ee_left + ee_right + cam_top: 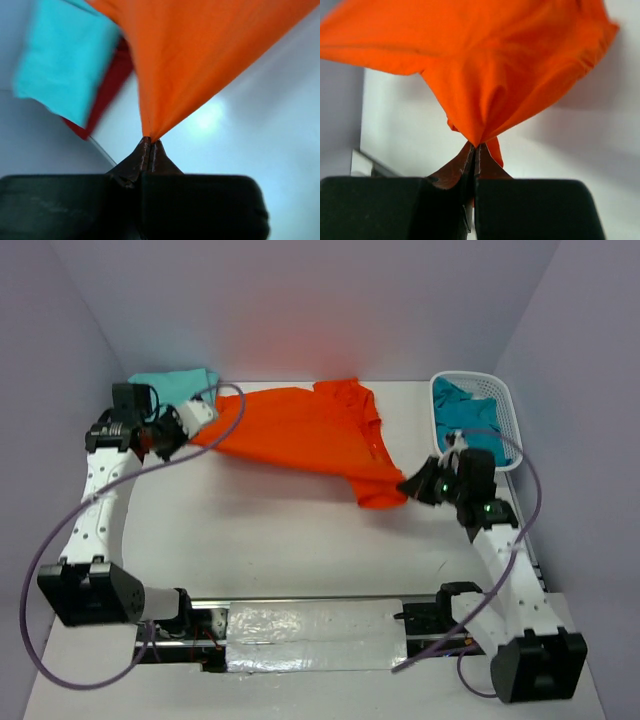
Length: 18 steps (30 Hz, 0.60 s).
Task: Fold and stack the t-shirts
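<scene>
Left tool (150,145) and right tool (476,147) are each pinched shut on an end of the orange shirt (300,430) — it spans the gap between them, long axis running tool to tool (mint shirt (65,60) lies just beyond the left one).

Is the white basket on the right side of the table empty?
No, the basket holds a crumpled teal shirt.
</scene>
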Tool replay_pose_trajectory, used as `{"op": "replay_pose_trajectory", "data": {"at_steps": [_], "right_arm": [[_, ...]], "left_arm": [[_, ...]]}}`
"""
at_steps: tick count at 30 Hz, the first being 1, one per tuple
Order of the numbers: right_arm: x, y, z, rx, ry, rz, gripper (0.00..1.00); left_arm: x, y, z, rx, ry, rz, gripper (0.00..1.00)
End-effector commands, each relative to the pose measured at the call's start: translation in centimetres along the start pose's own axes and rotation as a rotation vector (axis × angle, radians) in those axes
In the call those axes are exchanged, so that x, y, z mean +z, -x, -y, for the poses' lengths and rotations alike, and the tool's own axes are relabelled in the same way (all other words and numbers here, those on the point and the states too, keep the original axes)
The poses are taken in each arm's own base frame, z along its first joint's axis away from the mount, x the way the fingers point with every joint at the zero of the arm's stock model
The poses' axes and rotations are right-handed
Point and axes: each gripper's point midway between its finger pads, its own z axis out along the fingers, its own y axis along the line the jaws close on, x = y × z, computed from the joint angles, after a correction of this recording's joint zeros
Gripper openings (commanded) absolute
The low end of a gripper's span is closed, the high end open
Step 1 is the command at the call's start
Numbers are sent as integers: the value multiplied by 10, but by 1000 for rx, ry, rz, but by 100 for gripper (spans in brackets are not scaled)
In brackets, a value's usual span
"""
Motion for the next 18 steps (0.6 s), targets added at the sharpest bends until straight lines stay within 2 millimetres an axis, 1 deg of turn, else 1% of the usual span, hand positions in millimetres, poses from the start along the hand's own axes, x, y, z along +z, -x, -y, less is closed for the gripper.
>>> {"op": "replay_pose_trajectory", "data": {"at_steps": [1, 2, 3, 4, 5, 7, 8, 9, 10, 11, 13, 15, 16, 17, 18], "right_arm": [[-18, -83, 23, 98, -80, -117, 0], [-18, -122, 37, 155, -109, -197, 0], [-20, -141, 39, 185, -110, -234, 0], [-25, -155, 37, 225, -105, -253, 0], [-27, -182, 42, 238, -118, -315, 0], [-32, -201, 40, 283, -119, -350, 0], [-33, -212, 43, 303, -128, -374, 0], [-36, -220, 41, 308, -121, -397, 0], [-37, -222, 39, 314, -112, -400, 0], [-38, -225, 39, 323, -113, -408, 0], [-41, -227, 39, 315, -117, -421, 0], [-41, -220, 35, 297, -112, -414, 0], [-40, -208, 27, 278, -89, -394, 0], [-38, -202, 23, 265, -77, -382, 0], [-31, -193, 19, 253, -65, -376, 0]], "left_arm": [[-36, -53, 75, 129, -187, -135, 0], [-32, -83, 105, 115, -274, -211, 0], [-35, -94, 118, 115, -292, -238, 0], [-34, -106, 129, 108, -321, -269, 0], [-31, -127, 151, 82, -371, -321, 0], [-30, -141, 166, 69, -389, -344, 0], [-29, -155, 181, 51, -420, -372, 0], [-30, -160, 186, 48, -422, -382, 0], [-31, -165, 191, 44, -432, -398, 0], [-32, -175, 201, 37, -453, -425, 0], [-38, -184, 206, 36, -459, -465, 0], [-43, -186, 210, 34, -466, -476, 0], [-44, -182, 207, 22, -451, -468, 0], [-42, -179, 203, 9, -430, -457, 0], [-39, -174, 197, -7, -405, -444, 0]]}}
